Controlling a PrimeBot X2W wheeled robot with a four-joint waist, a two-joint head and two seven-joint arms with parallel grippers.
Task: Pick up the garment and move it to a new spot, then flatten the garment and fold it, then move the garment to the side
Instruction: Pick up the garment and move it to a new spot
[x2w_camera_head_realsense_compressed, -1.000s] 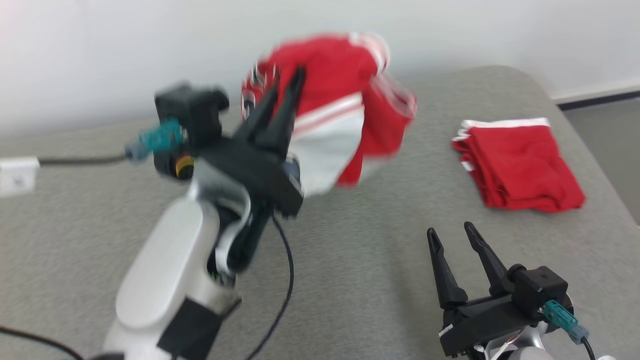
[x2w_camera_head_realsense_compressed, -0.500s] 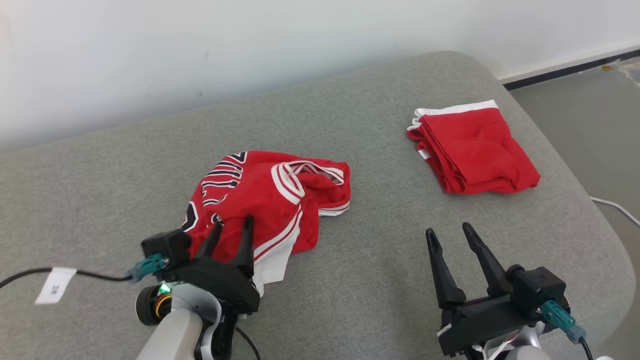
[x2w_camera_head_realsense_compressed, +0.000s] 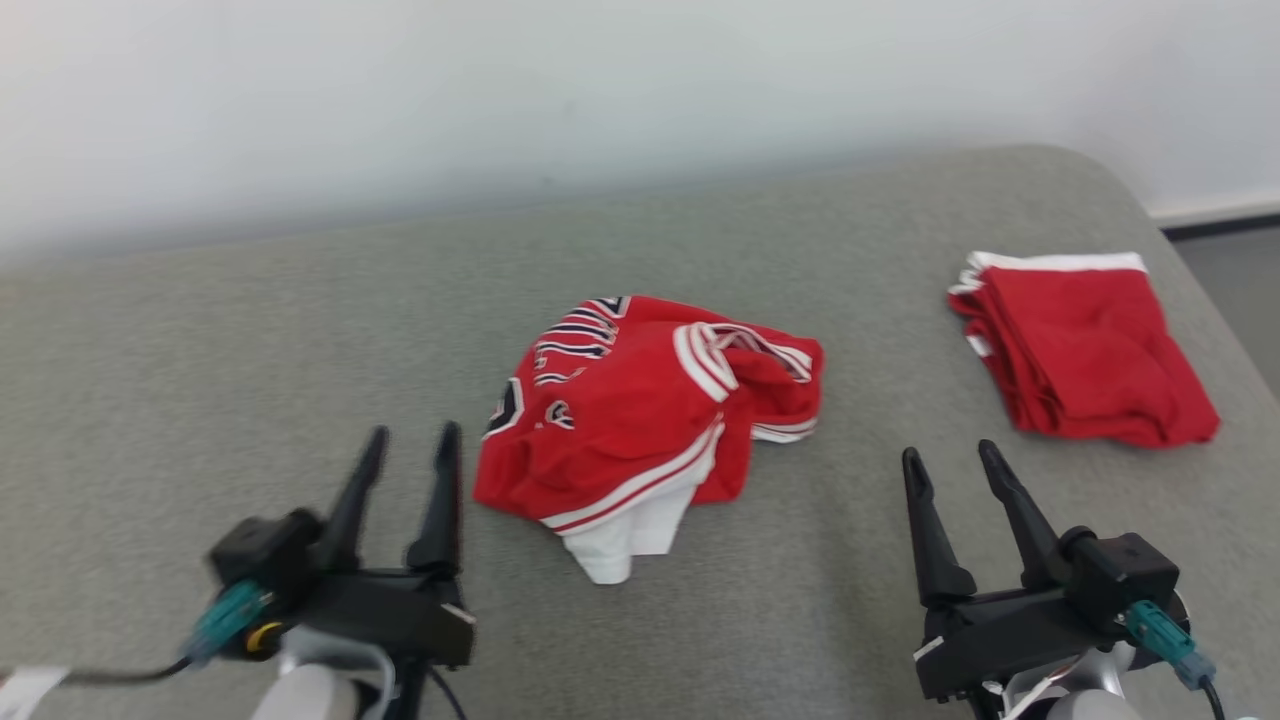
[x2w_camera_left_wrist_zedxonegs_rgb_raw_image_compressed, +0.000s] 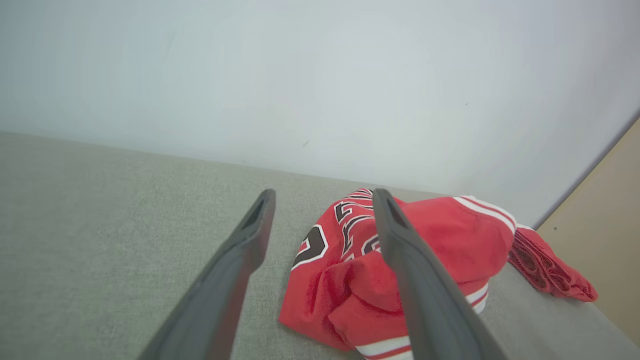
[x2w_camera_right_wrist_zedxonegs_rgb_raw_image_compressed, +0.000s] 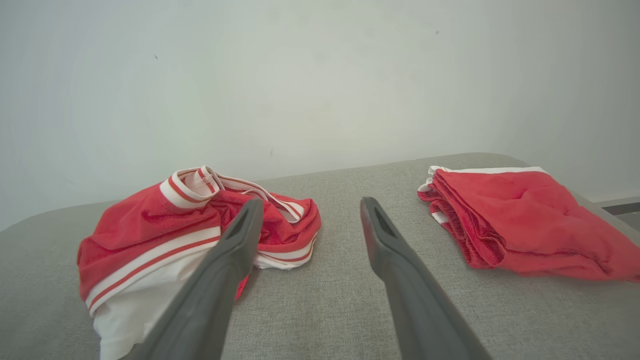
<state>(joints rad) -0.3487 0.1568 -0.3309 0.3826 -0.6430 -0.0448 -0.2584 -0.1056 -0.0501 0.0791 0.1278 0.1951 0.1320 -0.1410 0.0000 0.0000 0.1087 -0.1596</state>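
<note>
Now that your left gripper (x2w_camera_head_realsense_compressed: 414, 432) is off it and drawn back, jaws wide, empty, garment (x2w_camera_head_realsense_compressed: 645, 420) lies crumpled mid grey cushion (x2w_camera_head_realsense_compressed: 200, 350), no longer aloft. Right gripper (x2w_camera_head_realsense_compressed: 948, 450) wide, empty too. Relocation looks done; you flatten next.

A grey fabric surface (x2w_camera_head_realsense_compressed: 200, 350) was backed by a plain pale wall (x2w_camera_head_realsense_compressed: 600, 90); dark skirting (x2w_camera_head_realsense_compressed: 1220, 222) and grey floor (x2w_camera_head_realsense_compressed: 1240, 290) were seen rightward

The crumpled garment (x2w_camera_head_realsense_compressed: 640, 420) is red, with white-and-red striped trim, black lettering edged in white, and a plain white panel. The folded cloth (x2w_camera_head_realsense_compressed: 1090, 350) is solid red with a white band along one edge. Flecked grey surface (x2w_camera_head_realsense_compressed: 200, 350); off-white wall (x2w_camera_head_realsense_compressed: 500, 100); left gripper (x2w_camera_head_realsense_compressed: 410, 432) and right gripper (x2w_camera_head_realsense_compressed: 945, 452) black, with teal connectors (x2w_camera_head_realsense_compressed: 1158, 630).
</note>
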